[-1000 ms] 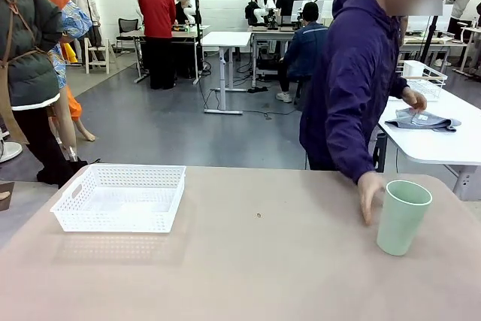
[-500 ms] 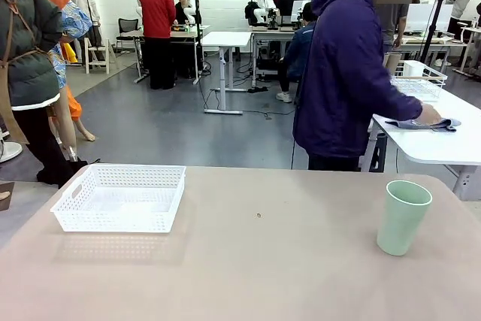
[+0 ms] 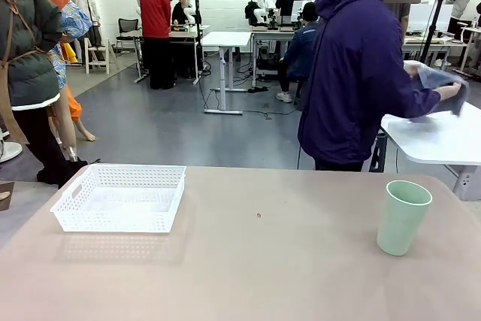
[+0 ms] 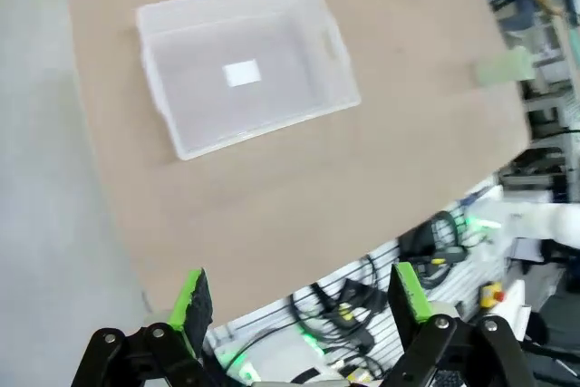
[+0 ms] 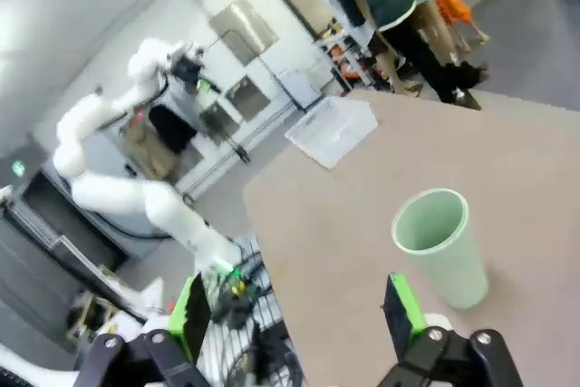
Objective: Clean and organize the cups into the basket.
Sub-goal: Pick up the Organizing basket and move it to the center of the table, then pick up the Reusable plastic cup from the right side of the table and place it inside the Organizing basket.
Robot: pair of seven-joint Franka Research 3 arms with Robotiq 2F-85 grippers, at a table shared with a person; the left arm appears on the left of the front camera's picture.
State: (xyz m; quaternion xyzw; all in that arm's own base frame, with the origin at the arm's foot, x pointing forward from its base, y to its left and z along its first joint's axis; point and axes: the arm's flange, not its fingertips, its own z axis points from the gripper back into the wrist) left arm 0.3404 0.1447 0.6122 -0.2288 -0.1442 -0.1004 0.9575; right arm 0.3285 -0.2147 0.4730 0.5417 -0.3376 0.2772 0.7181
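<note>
Both pincers are hanging off the desk's near side, the left pincer [image 4: 299, 296] above the desk [image 4: 299, 178] edge, the right pincer [image 5: 295, 314] facing the mint-green cup [image 5: 439, 246]. The cup is standing upright on the desk's right part, well apart from the white lattice basket [image 3: 113, 219], which is sitting empty on the left part (a pale label is showing on its floor in the left wrist view). Between the two, only a small dark speck [image 3: 258, 216] is lying on the bare surface. Nothing is blocking the way to either.

Beyond the far edge a person [image 3: 361, 73] in a dark purple hooded jacket is turning toward a white side table [image 3: 436, 137], lifting a grey cloth [image 3: 443, 80].

Each pincer is standing wide apart, green pads well clear of everything, gripping nothing. In the right wrist view the left arm [image 5: 118, 178] is arching upward beside the desk, its wrist held high.
</note>
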